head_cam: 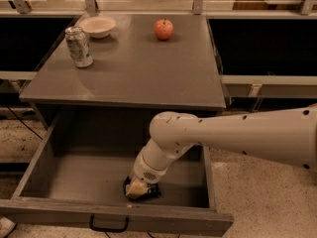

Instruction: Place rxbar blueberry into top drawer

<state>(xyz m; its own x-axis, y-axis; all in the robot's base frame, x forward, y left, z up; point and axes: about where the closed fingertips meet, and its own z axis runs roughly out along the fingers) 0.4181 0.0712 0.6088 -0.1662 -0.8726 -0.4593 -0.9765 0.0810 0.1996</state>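
The top drawer [34, 162] is pulled wide open below the grey table; it has plain grey walls and a small black handle [109, 227] on its front panel. My white arm reaches in from the right, and my gripper [138, 188] is down at the drawer floor, near the front, right of the middle. A small dark shape [151, 193] lies at the gripper's tip on the floor. I cannot tell whether it is the rxbar blueberry or whether the gripper holds it.
On the table top [133, 73] stand a drink can [79, 46] at the left, a white bowl [97, 26] behind it, and a red apple [164, 29] at the back. Dark shelving lies on both sides. The floor is speckled.
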